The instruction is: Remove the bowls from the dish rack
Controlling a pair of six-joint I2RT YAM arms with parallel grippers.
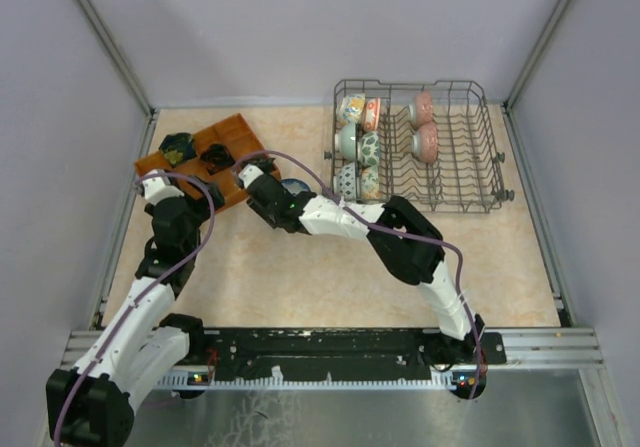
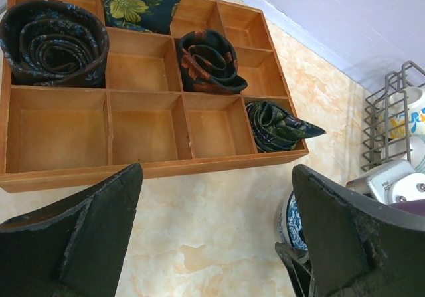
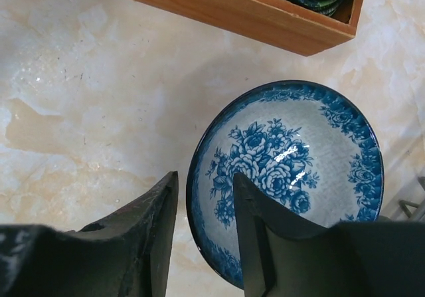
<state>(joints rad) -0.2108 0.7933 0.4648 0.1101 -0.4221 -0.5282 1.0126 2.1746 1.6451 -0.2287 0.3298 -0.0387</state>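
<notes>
A blue-and-white floral bowl [image 3: 285, 157] sits upright on the marble table by the corner of the wooden tray. My right gripper [image 3: 204, 184] straddles its near rim, one finger inside and one outside. The jaws stand slightly apart with a gap to the rim, so the gripper is open. From above, that bowl [image 1: 295, 184] shows just beyond the right gripper [image 1: 262, 179]. The grey wire dish rack [image 1: 470, 167] at the back right holds several bowls on edge, patterned ones [image 1: 358, 147] at its left and pink ones [image 1: 425, 142] in the middle. My left gripper [image 2: 219, 177] is open and holds nothing.
The brown wooden compartment tray [image 2: 133, 131] with rolled dark fabrics [image 2: 53, 41] lies at the back left, close to both grippers. The two arms nearly meet by the tray's near corner. Grey walls surround the table.
</notes>
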